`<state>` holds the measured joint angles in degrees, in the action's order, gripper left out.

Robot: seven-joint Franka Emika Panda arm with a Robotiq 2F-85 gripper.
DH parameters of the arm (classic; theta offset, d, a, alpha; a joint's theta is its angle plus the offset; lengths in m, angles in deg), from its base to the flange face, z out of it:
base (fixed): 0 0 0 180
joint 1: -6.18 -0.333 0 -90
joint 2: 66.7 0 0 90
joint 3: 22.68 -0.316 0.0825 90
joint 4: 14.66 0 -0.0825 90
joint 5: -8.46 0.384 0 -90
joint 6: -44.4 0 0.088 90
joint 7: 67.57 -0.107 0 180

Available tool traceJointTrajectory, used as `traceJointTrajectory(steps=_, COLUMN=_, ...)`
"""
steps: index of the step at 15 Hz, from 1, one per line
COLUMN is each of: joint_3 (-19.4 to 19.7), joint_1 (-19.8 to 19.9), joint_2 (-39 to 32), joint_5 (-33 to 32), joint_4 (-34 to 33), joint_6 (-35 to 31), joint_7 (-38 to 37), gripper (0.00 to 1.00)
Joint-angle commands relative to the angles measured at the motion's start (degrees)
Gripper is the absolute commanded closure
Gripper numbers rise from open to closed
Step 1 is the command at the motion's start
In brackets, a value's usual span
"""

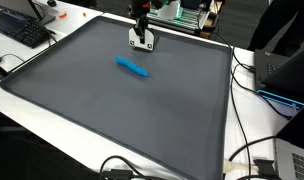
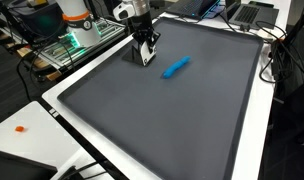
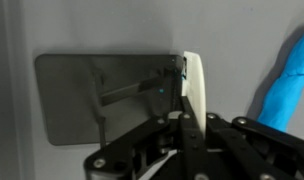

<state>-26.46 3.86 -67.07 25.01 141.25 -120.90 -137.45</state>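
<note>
Approach phase: claw (image 1: 143,44), jaws together on a thin dark item, hovers beside blue object; grasping calls for opening and lateral alignment.

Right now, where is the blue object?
In both exterior views the blue object lies on the grey mat, close to the fingers but not touching them.

exterior views: 2, high, oblique, differing angles, share whole mat (image 1: 142,115) | wrist view: close, downward (over gripper (image 3: 188,95))
</note>
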Motion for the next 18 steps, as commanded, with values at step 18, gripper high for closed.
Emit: traceJointTrajectory(steps=18, joint_3=-2.97, joint_1=-4.95, joint_2=-0.02, joint_5=-3.07, joint_4=-20.53, joint_6=21.72, joint_7=31.91, gripper=0.99)
